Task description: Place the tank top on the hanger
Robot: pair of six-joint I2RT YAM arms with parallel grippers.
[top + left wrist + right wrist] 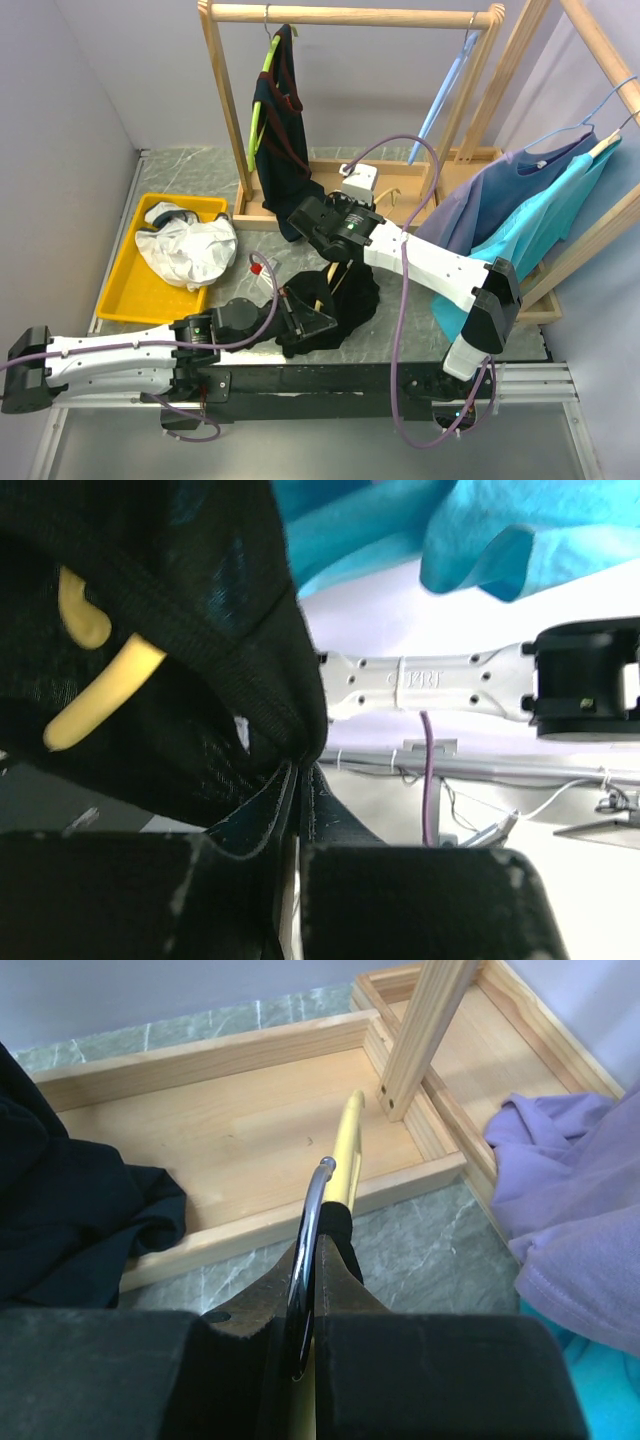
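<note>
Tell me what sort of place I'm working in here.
Likely a robot lab cell staged for laundry, not a home: a wooden garment rack with hung clothes, a yellow bin of white cloth, and plain walls boxing in a tabletop.

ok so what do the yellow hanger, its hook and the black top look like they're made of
The yellow hanger looks like smooth matte plastic, though painted wood can't be ruled out: even colour, no grain. Its hook looks like polished metal, with bright glints along the curve. The tank top looks like thin knit fabric: a fine weave shows.
</note>
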